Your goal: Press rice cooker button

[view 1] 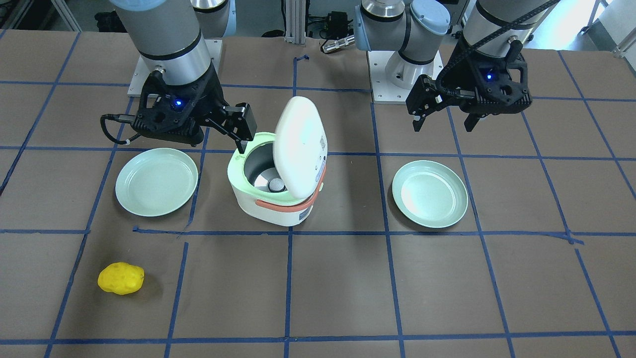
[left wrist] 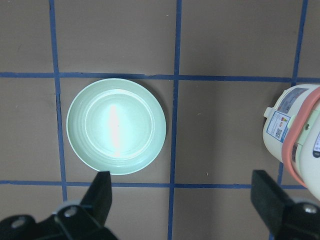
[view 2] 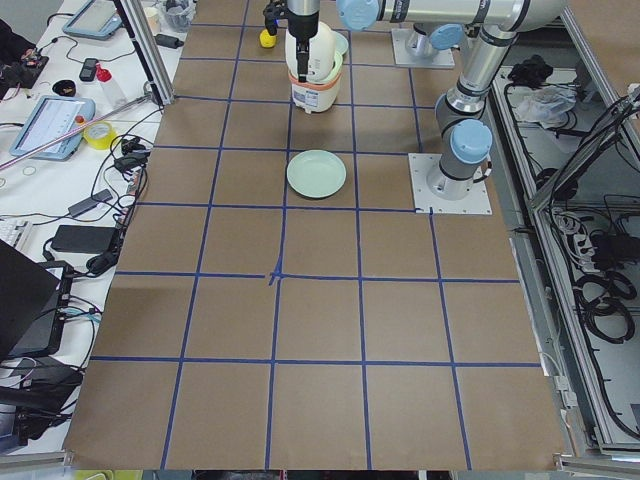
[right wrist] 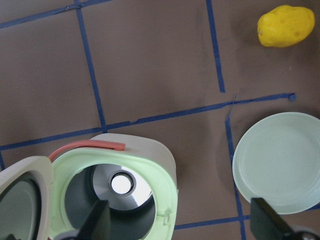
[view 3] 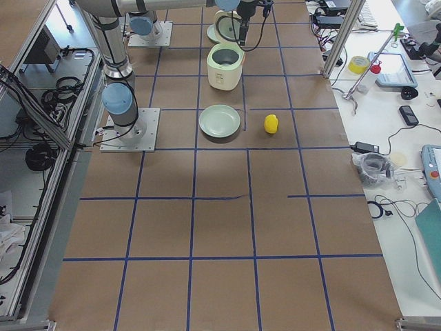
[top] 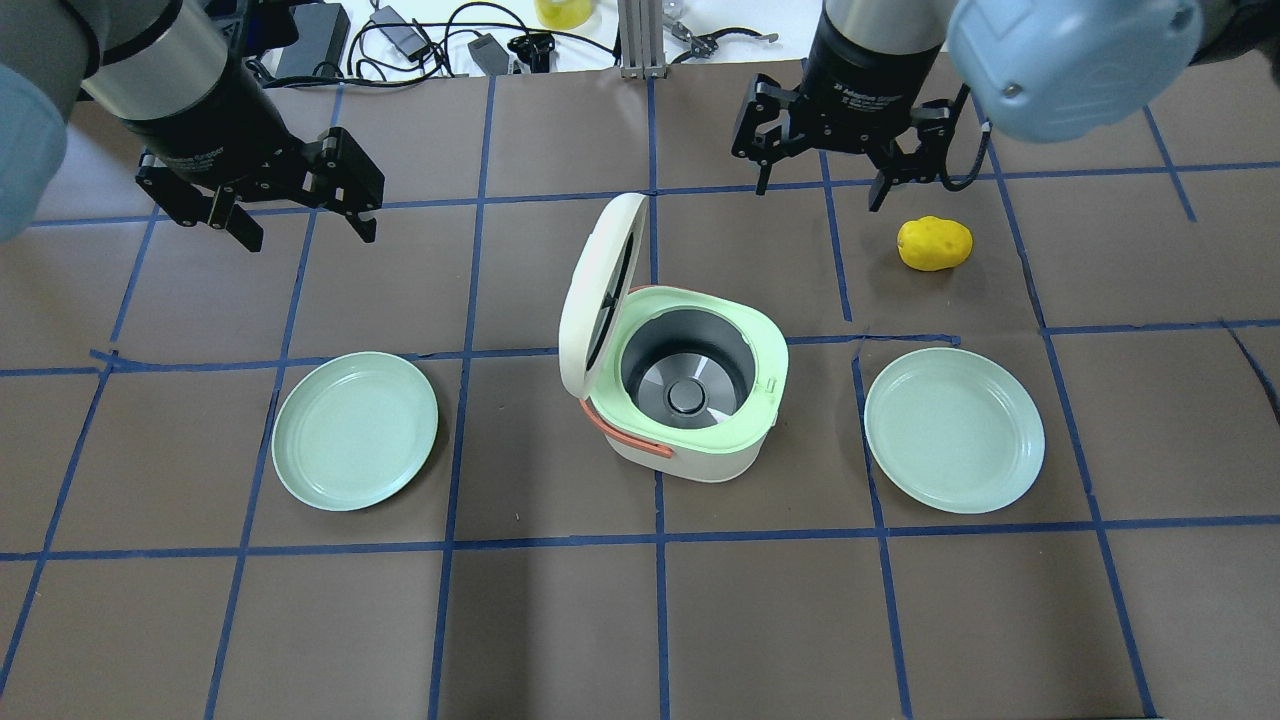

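The white rice cooker [top: 690, 400] stands mid-table with its lid [top: 600, 300] swung up, so the empty grey pot shows. It also shows in the front view [view 1: 278, 189] and the right wrist view [right wrist: 120, 190]. I cannot make out the mint-green button on the raised lid [view 1: 300, 144]. My right gripper [top: 820, 190] is open and empty. It hangs beyond the cooker, its fingers [view 1: 244, 124] close to the rim. My left gripper [top: 300, 215] is open and empty, well off to the cooker's left and raised [view 1: 443, 124].
A mint plate [top: 355, 430] lies left of the cooker and another [top: 953, 430] to its right. A yellow potato-like toy [top: 934, 243] lies well away from the right gripper. Blue tape lines grid the brown table. Cables lie past the far edge.
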### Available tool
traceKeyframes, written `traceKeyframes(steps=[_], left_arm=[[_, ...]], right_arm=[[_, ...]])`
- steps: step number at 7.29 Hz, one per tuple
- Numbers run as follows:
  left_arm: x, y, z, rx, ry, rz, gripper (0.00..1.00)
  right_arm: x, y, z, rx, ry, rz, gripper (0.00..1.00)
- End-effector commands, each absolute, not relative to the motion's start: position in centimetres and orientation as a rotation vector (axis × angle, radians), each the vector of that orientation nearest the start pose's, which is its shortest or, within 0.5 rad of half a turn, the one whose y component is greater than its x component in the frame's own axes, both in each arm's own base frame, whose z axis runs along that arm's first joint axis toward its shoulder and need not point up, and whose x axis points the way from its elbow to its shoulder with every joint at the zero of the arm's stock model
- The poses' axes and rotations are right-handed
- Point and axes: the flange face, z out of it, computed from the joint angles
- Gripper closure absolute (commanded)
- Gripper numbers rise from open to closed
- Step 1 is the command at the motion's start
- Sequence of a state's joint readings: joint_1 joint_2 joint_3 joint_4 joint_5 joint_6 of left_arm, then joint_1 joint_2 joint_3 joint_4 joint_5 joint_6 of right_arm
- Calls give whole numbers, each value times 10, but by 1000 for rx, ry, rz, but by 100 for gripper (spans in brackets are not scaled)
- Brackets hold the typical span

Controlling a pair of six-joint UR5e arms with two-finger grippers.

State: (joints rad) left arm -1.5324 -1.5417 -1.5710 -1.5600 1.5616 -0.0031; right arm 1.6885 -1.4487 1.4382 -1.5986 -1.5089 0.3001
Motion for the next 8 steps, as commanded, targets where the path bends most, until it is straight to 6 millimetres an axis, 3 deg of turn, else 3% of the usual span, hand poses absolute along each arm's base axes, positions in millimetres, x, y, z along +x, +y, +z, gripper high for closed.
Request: traceKeyframes(steps=[1, 2, 3, 4, 8], left_arm=[[-116, -488, 502, -65, 3149, -61, 0], [-116, -488, 503, -65, 3149, -63, 0], [-116, -488, 503, -65, 3149, -63, 0], [-116, -488, 502, -65, 3149, -61, 0], [-116, -488, 503, -65, 3149, -63, 0]], right_arm=[[145, -525, 505, 200, 3081, 27, 0], [119, -526, 505, 88, 3097, 54, 0], [91, -527, 512, 134, 3116, 35, 0], [82, -522, 506, 159, 3114, 108, 0], [85, -521, 503, 240, 3109, 114, 0]])
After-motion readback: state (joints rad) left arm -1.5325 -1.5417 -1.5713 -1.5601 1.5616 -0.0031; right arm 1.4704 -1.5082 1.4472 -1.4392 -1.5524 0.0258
